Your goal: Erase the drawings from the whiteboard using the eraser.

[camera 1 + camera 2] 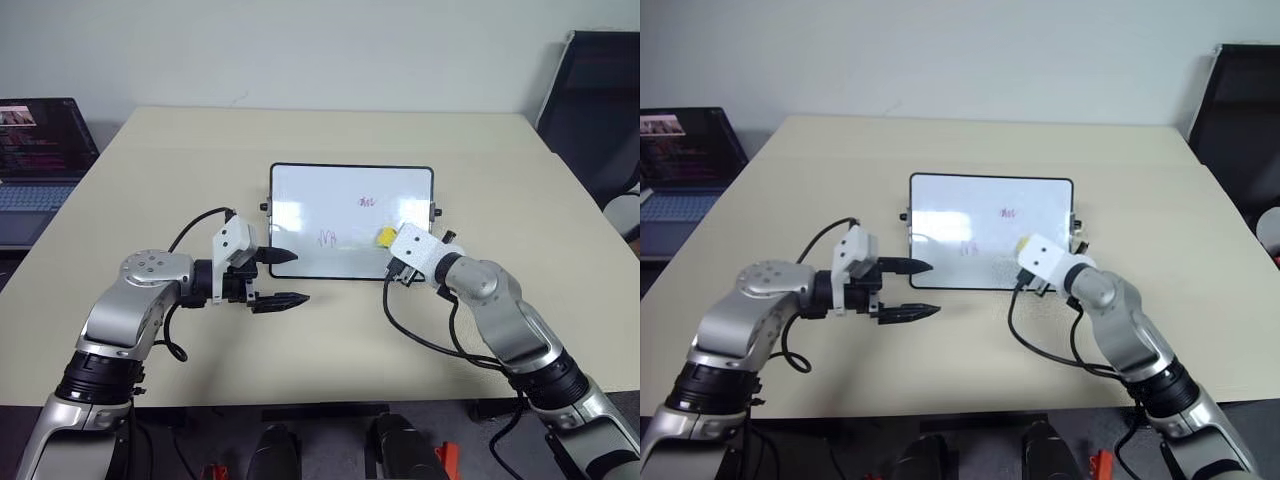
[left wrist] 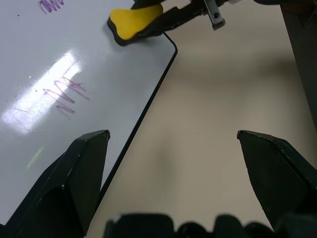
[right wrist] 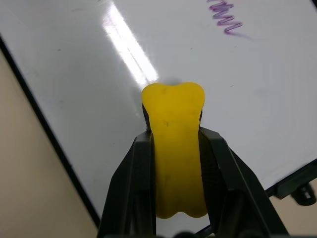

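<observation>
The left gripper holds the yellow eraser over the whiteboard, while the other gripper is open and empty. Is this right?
No. The right gripper holds the yellow eraser over the whiteboard, as the right wrist view shows. The left gripper is the open, empty one.

A wide beige table [image 1: 200, 180] carried the things, and its top was plain and matte. The whiteboard [image 1: 300, 200] stood near the middle of it, with its long sides running across the table and its thin black frame tilted up from the surface. At the far left edge a dark laptop [image 1: 40, 150] was seen, open, well apart from the board.
</observation>
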### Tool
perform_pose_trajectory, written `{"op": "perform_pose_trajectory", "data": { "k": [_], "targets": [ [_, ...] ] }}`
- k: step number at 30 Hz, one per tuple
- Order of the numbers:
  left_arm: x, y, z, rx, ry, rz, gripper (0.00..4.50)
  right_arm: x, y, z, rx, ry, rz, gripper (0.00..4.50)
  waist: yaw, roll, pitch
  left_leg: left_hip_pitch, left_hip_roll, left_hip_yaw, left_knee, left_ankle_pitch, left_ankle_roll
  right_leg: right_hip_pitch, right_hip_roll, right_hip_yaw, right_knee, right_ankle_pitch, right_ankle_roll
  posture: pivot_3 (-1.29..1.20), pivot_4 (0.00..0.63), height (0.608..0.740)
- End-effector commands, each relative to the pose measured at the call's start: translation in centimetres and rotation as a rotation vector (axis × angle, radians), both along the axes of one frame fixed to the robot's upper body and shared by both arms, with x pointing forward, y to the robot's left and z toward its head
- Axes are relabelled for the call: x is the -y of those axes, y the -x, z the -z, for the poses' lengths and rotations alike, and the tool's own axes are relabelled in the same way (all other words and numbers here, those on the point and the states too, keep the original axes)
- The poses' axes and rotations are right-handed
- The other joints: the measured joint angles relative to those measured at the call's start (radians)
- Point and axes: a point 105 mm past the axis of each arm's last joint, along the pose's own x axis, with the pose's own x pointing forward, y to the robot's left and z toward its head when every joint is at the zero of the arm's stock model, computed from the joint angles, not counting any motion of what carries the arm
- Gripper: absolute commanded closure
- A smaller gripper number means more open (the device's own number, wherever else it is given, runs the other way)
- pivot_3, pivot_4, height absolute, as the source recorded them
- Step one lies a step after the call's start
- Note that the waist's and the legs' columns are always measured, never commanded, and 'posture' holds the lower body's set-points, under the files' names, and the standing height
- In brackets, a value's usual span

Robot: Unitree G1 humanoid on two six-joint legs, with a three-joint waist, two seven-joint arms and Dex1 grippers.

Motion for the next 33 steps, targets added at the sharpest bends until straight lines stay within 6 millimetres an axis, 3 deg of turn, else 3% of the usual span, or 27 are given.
{"op": "perform_pose_trajectory", "data": {
  "k": [1, 5, 7, 10, 15, 25, 33],
  "targets": [
    [0.3, 0.2, -1.0, 0.043, 0.004, 0.018, 0.00, 1.5, -0.3, 0.6, -0.031, 0.026, 0.056, 3.64, 0.001, 0.000, 0.000, 0.000, 0.000, 0.000, 0.001, 0.000, 0.000, 0.000, 0.000, 0.000, 0.000, 0.000, 0.000, 0.00, 0.150, 0.740],
    [0.2, 0.1, -1.0, 0.045, 0.004, 0.016, 0.00, 1.2, -0.1, 0.0, -0.025, -0.005, 0.042, 3.64, 0.001, 0.000, 0.000, 0.000, 0.000, 0.000, 0.001, 0.000, 0.000, 0.000, 0.000, 0.000, 0.000, 0.000, 0.000, 0.00, 0.150, 0.740],
    [0.3, 0.0, -1.2, 0.049, 0.008, 0.009, 0.00, 0.3, 0.2, -1.5, -0.010, -0.113, 0.027, 3.64, 0.001, 0.000, 0.000, 0.000, 0.000, 0.000, 0.001, 0.000, 0.000, 0.000, 0.000, 0.000, 0.000, 0.000, 0.000, 0.00, 0.150, 0.740],
    [0.1, -0.1, -1.6, 0.055, 0.022, -0.018, 0.00, -0.3, 1.5, -3.7, -0.017, -0.279, -0.005, 3.64, 0.002, 0.000, 0.000, -0.001, 0.000, 0.000, 0.000, 0.000, 0.000, -0.001, 0.000, 0.000, 0.001, 0.000, 0.000, 0.00, 0.150, 0.740],
    [-0.4, -0.2, -2.7, 0.055, 0.083, -0.085, 0.00, -0.4, 4.0, -5.3, -0.060, -0.463, -0.058, 3.64, 0.004, 0.000, 0.001, -0.002, 0.000, 0.000, -0.005, 0.000, 0.000, -0.002, 0.000, -0.001, 0.000, -0.003, 0.002, 0.00, 0.150, 0.740],
    [-0.1, -0.4, -5.4, 0.072, 0.189, -0.179, 0.00, 0.8, 5.1, -3.3, -0.107, -0.538, -0.040, 3.64, 0.004, 0.000, 0.001, -0.001, 0.000, -0.001, -0.007, 0.000, 0.000, -0.002, 0.000, -0.001, 0.000, -0.003, 0.001, 0.00, 0.150, 0.740],
    [0.2, -0.6, -6.0, 0.089, 0.198, -0.217, 0.00, 0.0, 4.1, -4.4, -0.016, -0.590, -0.082, 3.64, 0.001, 0.000, 0.001, -0.001, 0.000, -0.001, -0.007, 0.000, -0.001, -0.002, 0.000, -0.001, 0.000, -0.003, 0.001, 0.00, 0.150, 0.740]
  ]
}}
